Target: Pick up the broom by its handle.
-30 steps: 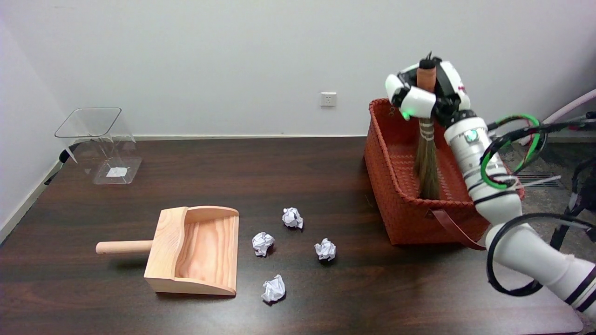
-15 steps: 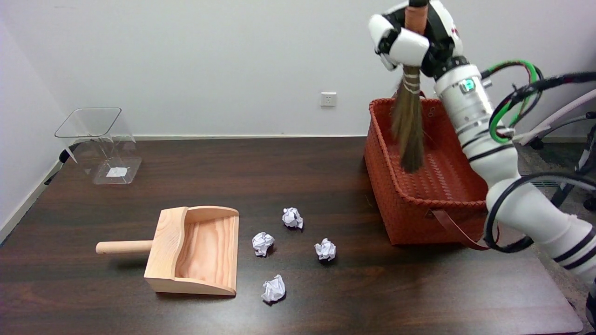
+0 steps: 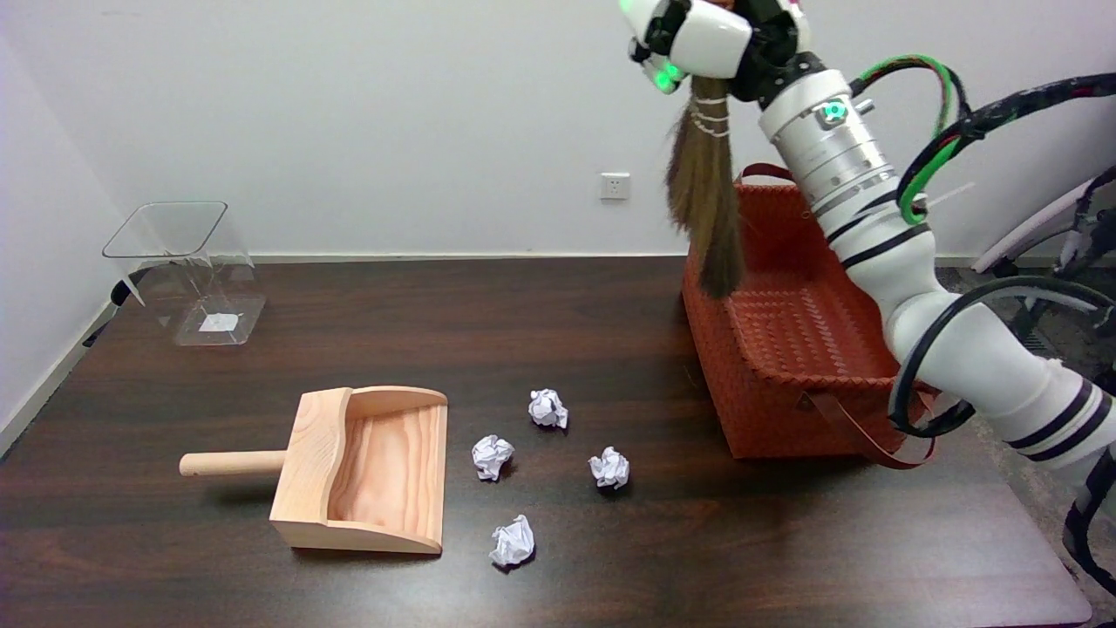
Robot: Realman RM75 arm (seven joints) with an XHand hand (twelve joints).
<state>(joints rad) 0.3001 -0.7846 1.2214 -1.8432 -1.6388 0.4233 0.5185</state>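
Since the earlier frames the right hand point(image 3: 706, 35) had climbed from just above the basket point(image 3: 789, 349) to the top edge of the view, drifting toward ten o'clock, and the broom point(image 3: 708, 201) had come up with it, so that its bristles, which had stood on the basket floor, now hung clear of the basket's left wall.

The hand's fingers were wrapped around the lower part of the broom's handle, which was mostly hidden inside the grasp and partly cut off by the frame. The broom hung nearly plumb, bristle tips pointing to six o'clock, over the basket's rim at its ten o'clock corner.

The broom looked light: a short bundle of dry straw bound with pale cord just under the hand. The bristles would probably bend and splay if pressed, so the stiff handle above the binding seemed the right place to hold, as it was held.

On the table point(image 3: 785, 541) lay a wooden dustpan point(image 3: 366, 471) toward eight o'clock, four paper balls point(image 3: 610, 467) near the centre, and a clear plastic bin point(image 3: 187, 270) at ten o'clock.
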